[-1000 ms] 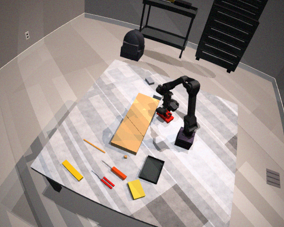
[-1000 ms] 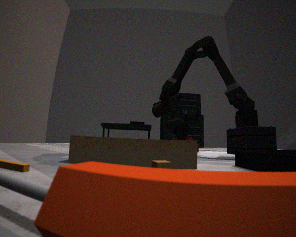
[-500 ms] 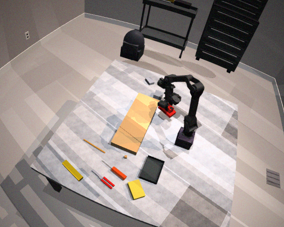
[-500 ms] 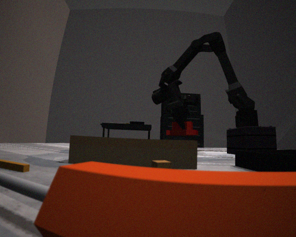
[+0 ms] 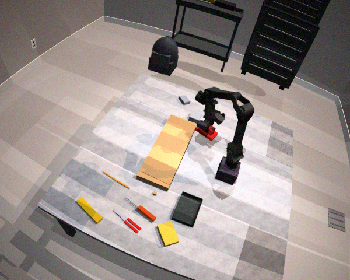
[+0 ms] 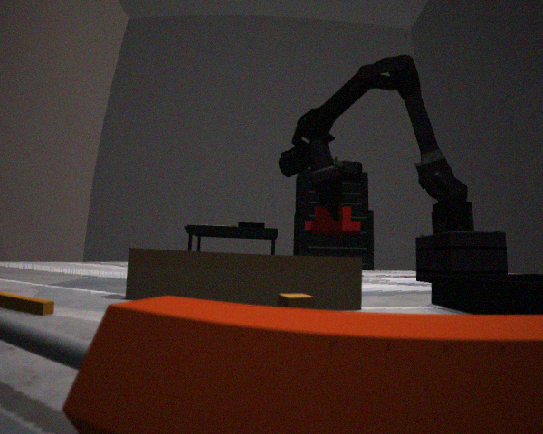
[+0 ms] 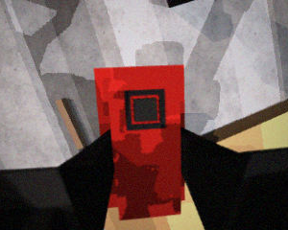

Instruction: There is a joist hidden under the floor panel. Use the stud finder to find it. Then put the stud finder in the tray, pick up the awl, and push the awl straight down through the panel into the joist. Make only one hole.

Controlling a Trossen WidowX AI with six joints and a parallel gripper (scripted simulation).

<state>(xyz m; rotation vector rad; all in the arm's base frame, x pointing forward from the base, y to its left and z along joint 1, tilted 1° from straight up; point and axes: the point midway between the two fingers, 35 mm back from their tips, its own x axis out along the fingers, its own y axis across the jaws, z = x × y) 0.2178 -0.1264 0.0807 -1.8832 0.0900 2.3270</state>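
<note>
At the left of the table (image 5: 108, 120), the yellow bar (image 5: 89, 210) and the two-pronged red-handled tool (image 5: 132, 224) lie apart from the work; the orange-handled tool (image 5: 146, 213) (image 6: 309, 364) lies nearby. Which of these is the awl is hard to tell, so a hasty pick could bring the wrong point to the panel. Next comes the floor panel (image 5: 169, 147) (image 6: 243, 278); if the scan is skewed or lifts off its surface, the joist could be misjudged and the single hole wasted. The tray (image 5: 187, 209) sits beyond the panel's near end, and a release over its rim could tip the tool out. Farther right, the end effector (image 5: 206, 128) (image 6: 335, 215) (image 7: 143, 130) is clamped on the red stud finder (image 5: 212, 136) (image 6: 350, 226) (image 7: 144, 79), raised beside the panel's far end; travelling too low could knock it against the panel's edge and twist it in the grip.
</note>
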